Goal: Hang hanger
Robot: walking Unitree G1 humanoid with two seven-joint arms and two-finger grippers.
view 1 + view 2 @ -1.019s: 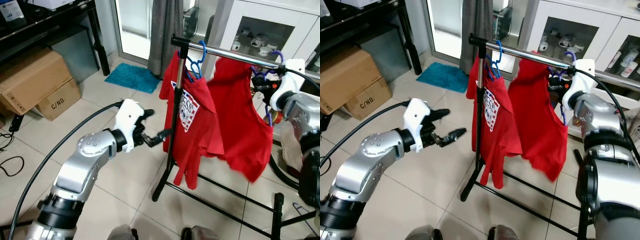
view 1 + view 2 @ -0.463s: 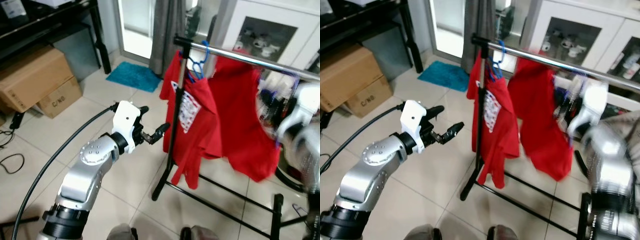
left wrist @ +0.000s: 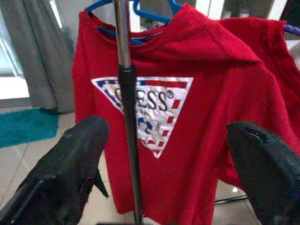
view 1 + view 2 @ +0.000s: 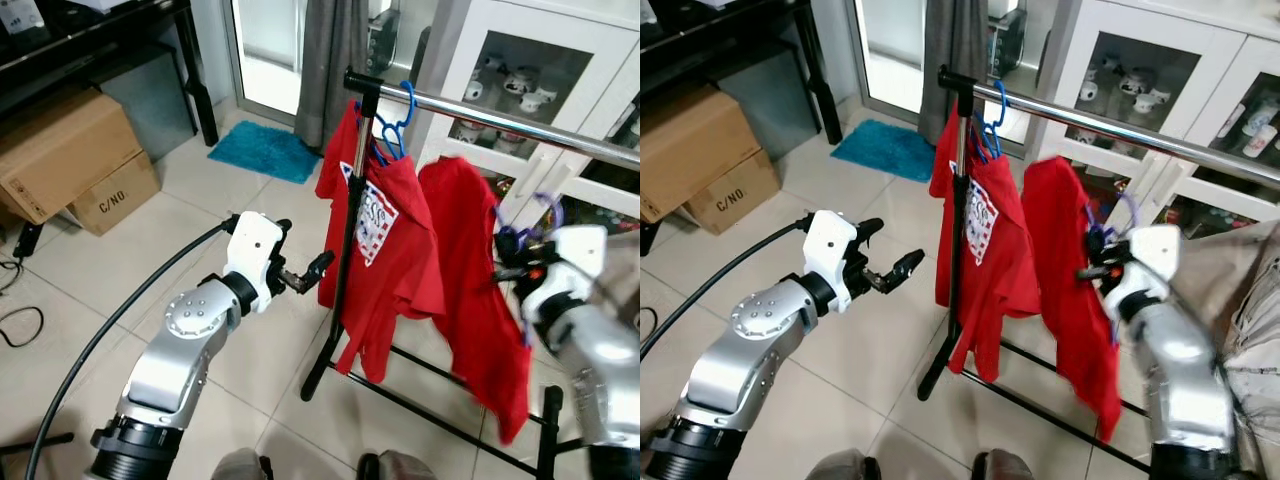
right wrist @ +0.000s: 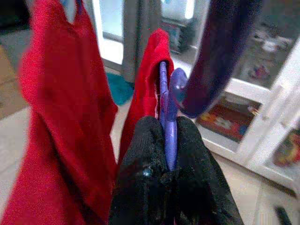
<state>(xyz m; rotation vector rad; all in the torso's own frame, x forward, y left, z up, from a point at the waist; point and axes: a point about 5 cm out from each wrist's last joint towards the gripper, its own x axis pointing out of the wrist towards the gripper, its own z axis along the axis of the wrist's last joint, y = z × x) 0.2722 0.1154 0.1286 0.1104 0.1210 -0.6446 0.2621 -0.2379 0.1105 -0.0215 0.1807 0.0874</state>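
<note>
A chrome rail (image 4: pixel 505 123) tops a black clothes rack. Near its left post (image 4: pixel 348 250) a blue hanger (image 4: pixel 392 128) hangs with a red printed shirt (image 4: pixel 385 250) on it. My right gripper (image 5: pixel 164 140) is shut on a purple hanger (image 5: pixel 165 101), which carries a second red shirt (image 4: pixel 480 300). Hanger and shirt sit below the rail and off it, to the right. My left gripper (image 4: pixel 301 277) is open and holds nothing, just left of the post at mid height, with the printed shirt (image 3: pixel 187 108) straight ahead.
Cardboard boxes (image 4: pixel 65 155) and a black shelf stand at the left. A blue mat (image 4: pixel 262 152) and a grey curtain (image 4: pixel 335 60) lie beyond the rack. A white glass-door cabinet (image 4: pixel 520 70) stands behind the rail. The rack's base bars (image 4: pixel 440 415) cross the tiles.
My right arm has come down and away from the rail, bringing the purple hanger and its red shirt lower. The left gripper has edged a little away from the post.
</note>
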